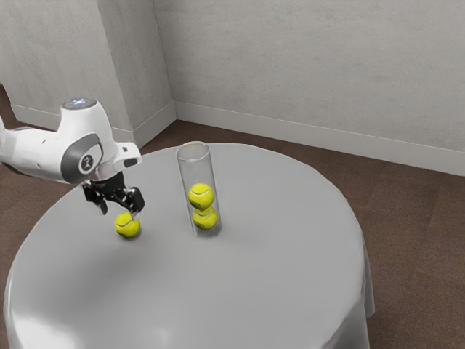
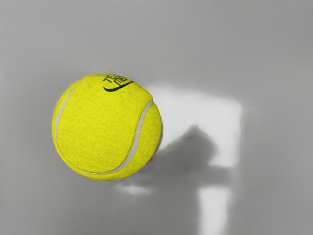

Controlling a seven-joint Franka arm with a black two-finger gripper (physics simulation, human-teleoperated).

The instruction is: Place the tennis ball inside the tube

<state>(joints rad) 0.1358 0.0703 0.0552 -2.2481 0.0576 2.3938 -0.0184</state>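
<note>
My gripper [image 1: 119,211] hangs over the table in the exterior view, its two fingers spread apart with nothing between them. Just below the fingertips, toward the exterior view's right finger, a loose tennis ball [image 1: 127,226] rests on the tabletop. That same ball [image 2: 106,127] lies beneath my hand in the wrist view, showing dark lettering and a pale seam. The clear tube [image 1: 195,171] stands upright to the exterior view's right of the gripper. Inside it are two tennis balls, an upper one [image 1: 201,195] above a lower one [image 1: 205,219].
A round table [image 1: 269,254] with a grey cloth carries the ball and the tube. Its rounded edge drops off toward the brown floor [image 1: 414,240]. Grey walls [image 1: 312,65] stand behind. A bright patch and my arm's shadow fall on the cloth in the wrist view.
</note>
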